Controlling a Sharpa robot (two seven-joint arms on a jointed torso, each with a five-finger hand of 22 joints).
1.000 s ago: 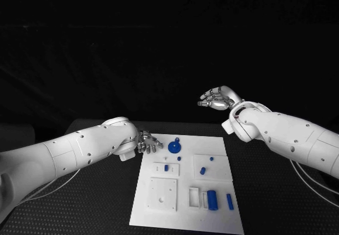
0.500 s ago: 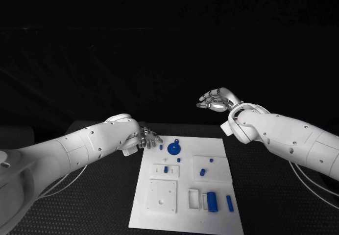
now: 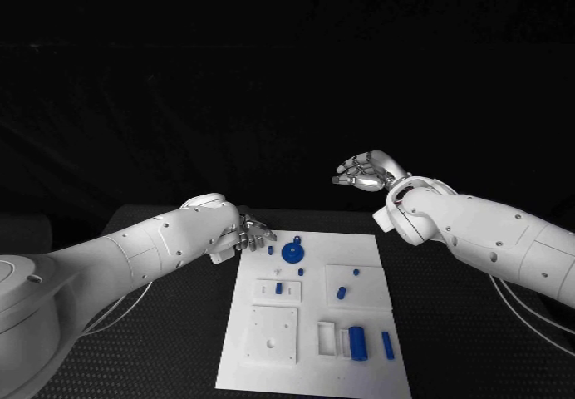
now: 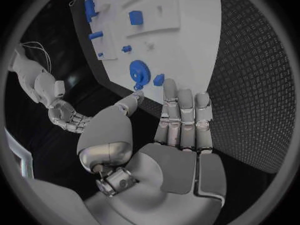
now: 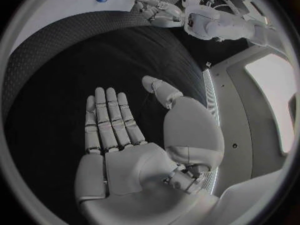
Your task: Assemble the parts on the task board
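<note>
I note a dark, unlit background behind a black textured worktop [image 3: 144,332] that fills the lower half of the head view. The task board [image 3: 314,312], a white plate, lies at lower centre of that frame, running from mid-frame down to the bottom edge. My left arm enters from the lower left; its left hand [image 3: 248,234] sits at the board's upper left corner, fingers extended and apart, grasping nothing. My right arm enters from the right edge; its right hand [image 3: 368,171] is raised above and beyond the board at centre right, fingers apart and empty in the right wrist view. On the board, a blue gear [image 3: 293,252] lies near the top, just beside the left hand's fingertips [image 4: 170,87]. A blue cylinder [image 3: 357,342] and a slim blue bar [image 3: 387,345] sit at the lower right. Small blue parts [image 3: 341,292] lie mid-board.
</note>
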